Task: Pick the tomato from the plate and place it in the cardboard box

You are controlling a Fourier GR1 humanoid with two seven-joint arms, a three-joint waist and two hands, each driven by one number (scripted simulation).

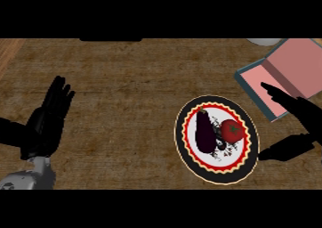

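Here the right hand (307,116) stands open above the worktop (124,89). Its fingers (275,93) are straight and close together and slant up and to the left. The thumb (285,149) is splayed wide from them and points left. Nothing lies between thumb and fingers; the hand holds nothing.

The fingertips overlap the pink inside of the cardboard box (301,62), which lies open beyond and to the right of them. The thumb's tip ends just beside the right rim of the plate (182,133); whether it touches the rim cannot be told.

The tomato (232,130) lies on the plate, left of the thumb's tip and below and left of the fingertips, apart from both. A dark eggplant (206,131) lies lengthwise just beside the tomato, on the side away from the right hand.

The left hand (46,122) rests open at the view's left, well apart from the plate. Its fingers are straight and point away from the robot, leaning slightly right, with the thumb spread out to the left. Its grey forearm (29,176) comes in from the lower edge.
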